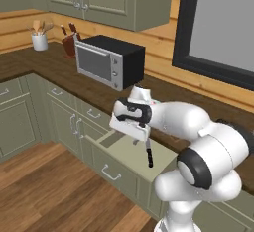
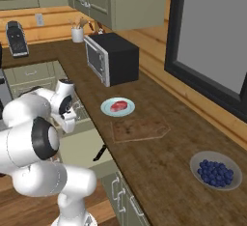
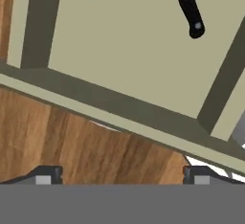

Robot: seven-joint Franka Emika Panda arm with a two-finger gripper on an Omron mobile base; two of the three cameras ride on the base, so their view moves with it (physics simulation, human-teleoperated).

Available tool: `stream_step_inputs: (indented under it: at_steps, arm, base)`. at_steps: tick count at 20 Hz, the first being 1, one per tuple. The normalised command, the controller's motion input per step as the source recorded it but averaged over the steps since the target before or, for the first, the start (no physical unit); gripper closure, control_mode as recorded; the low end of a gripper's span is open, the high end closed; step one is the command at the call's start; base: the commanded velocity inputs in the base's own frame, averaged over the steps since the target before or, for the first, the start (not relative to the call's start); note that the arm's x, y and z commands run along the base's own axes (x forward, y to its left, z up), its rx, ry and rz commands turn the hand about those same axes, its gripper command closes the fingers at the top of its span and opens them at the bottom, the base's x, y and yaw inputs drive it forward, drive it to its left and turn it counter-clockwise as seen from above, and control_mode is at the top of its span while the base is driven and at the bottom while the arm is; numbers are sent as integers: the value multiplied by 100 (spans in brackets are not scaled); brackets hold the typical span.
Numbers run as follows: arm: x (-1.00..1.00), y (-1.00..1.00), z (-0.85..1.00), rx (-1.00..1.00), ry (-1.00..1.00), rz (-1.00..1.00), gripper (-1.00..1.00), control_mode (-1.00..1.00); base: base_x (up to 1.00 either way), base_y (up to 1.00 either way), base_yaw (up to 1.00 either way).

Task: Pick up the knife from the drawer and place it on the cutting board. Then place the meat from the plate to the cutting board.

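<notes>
jaws [image 3: 119, 173]: we saw them wide open, empty
knife [image 1: 149, 155]: lay in the open drawer [image 1: 130, 152]
meat [image 2: 117, 106]: sat on plate [image 2: 107, 110]

Knife [image 1: 149, 155]: one
Open drawer [image 1: 130, 149]: one
Plate [image 2: 107, 108]: one
Meat [image 2: 117, 106]: one
Cutting board [image 2: 140, 129]: one
Microwave [image 1: 109, 60]: one

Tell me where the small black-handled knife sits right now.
The black-handled knife lies on the pale floor of the open sage-green drawer, below the wooden counter edge; in the right base view it is down-left of the pale blue plate.
</notes>
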Motion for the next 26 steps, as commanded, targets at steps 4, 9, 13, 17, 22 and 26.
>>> stream_step_inputs:
  at_steps: [4,9,13,17,22,26]
  arm:
    - [0,7,-77,-1,-8,-12,-100,-100]
    - [12,14,-59,-2,-10,-11,-100,-100]
    - [25,4,-41,-1,-3,-8,-100,-100]
    - [11,-3,-10,0,0,-4,-100,-100]
    - [0,0,-15,0,0,-2,-100,-100]
    - [0,0,-28,0,7,0,-100,-100]
  base:
    - [0,0,0]
    - [0,0,0]
    - [0,0,0]
    - [0,0,0]
    - [0,0,0]
    - [0,0,0]
